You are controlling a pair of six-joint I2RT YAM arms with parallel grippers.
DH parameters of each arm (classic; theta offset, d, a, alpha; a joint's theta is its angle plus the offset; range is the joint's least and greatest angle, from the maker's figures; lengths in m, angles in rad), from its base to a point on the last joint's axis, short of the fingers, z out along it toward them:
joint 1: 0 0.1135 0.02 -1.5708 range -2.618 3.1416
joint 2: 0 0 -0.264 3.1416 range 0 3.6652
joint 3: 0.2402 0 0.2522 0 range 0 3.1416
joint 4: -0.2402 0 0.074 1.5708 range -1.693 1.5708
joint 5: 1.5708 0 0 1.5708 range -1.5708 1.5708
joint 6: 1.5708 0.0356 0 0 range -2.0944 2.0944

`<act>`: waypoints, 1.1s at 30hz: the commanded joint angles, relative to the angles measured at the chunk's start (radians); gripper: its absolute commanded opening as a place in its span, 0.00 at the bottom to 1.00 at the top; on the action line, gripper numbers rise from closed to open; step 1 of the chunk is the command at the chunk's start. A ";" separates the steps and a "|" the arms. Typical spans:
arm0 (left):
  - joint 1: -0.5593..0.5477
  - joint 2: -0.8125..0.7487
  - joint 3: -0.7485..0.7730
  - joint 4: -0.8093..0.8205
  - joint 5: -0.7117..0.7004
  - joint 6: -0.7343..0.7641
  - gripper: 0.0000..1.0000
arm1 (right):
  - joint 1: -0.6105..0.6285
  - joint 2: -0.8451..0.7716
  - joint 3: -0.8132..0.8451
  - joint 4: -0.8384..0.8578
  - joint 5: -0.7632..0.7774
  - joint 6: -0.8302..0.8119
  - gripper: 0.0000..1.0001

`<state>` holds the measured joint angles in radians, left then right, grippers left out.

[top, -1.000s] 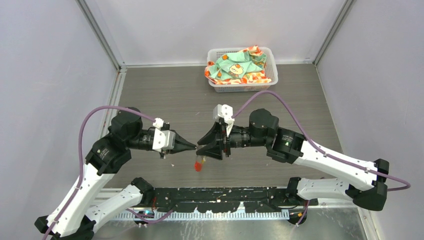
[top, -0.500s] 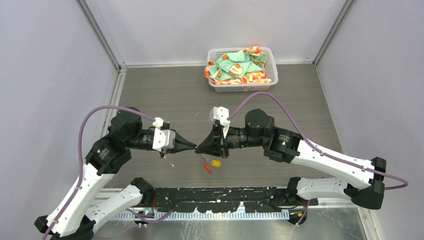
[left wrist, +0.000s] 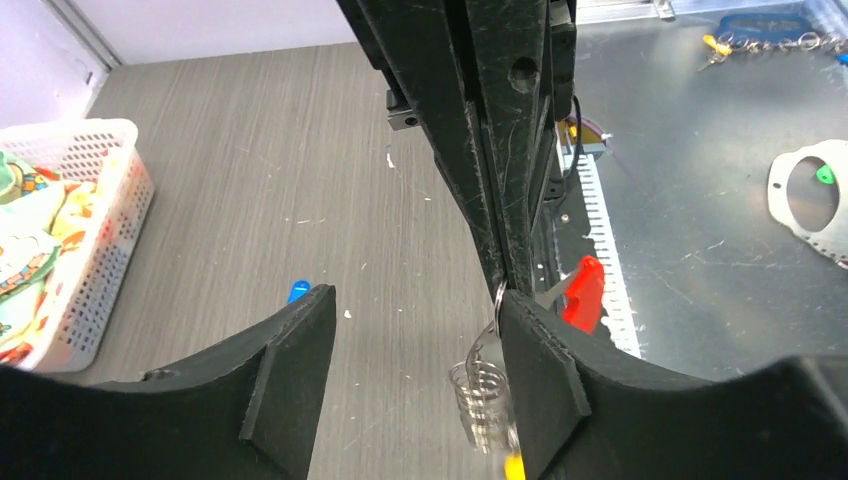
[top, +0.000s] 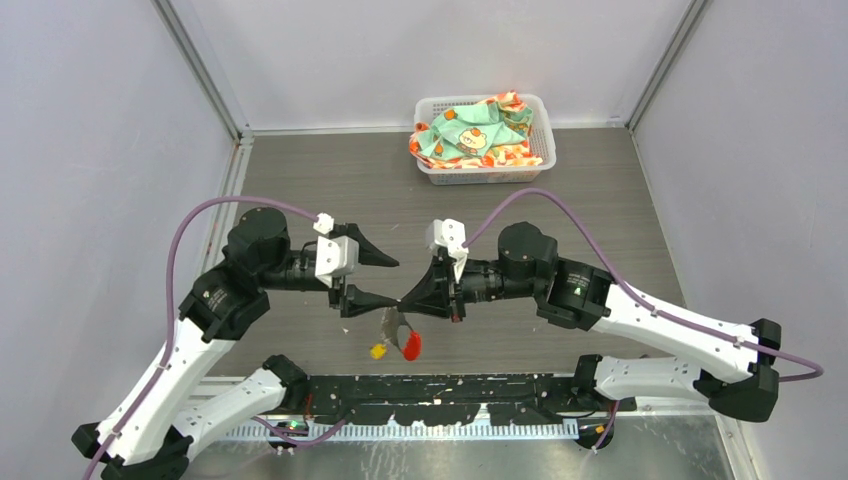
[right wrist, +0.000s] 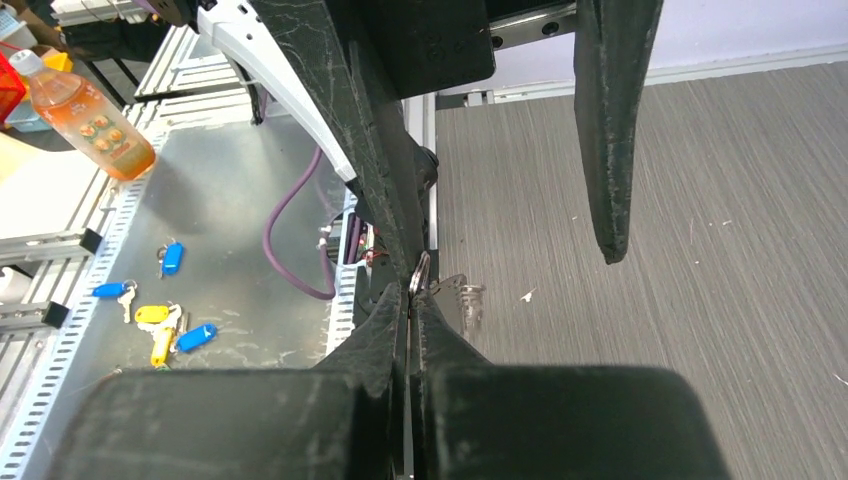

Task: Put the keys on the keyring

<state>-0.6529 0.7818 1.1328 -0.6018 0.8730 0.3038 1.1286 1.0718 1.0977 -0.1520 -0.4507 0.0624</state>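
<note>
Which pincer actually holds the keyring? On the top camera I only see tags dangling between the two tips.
Observer: The right pincer. Its wrist view shows it shut on the keyring, pinching the thin metal loop.
Operator: And the left one?
Observer: The left pincer stands open and clamps nothing.
Operator: I can't find the blue-tagged key.
Observer: The left wrist view shows a blue tag lying on the table, apart from the keyring and partly hidden behind that pincer.
</note>
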 commanded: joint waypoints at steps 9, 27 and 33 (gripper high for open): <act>-0.008 -0.031 0.012 -0.033 0.003 -0.129 0.76 | -0.009 -0.114 -0.018 0.061 0.058 -0.010 0.01; -0.010 -0.020 -0.021 -0.087 0.066 0.053 0.54 | 0.001 -0.129 0.054 -0.118 0.009 -0.257 0.01; -0.014 0.027 -0.015 0.006 0.113 -0.033 0.42 | 0.016 -0.084 0.106 -0.172 0.042 -0.346 0.01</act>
<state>-0.6598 0.7856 1.1046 -0.6861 0.9318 0.3180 1.1267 0.9745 1.1233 -0.3313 -0.4267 -0.1925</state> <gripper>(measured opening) 0.434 0.028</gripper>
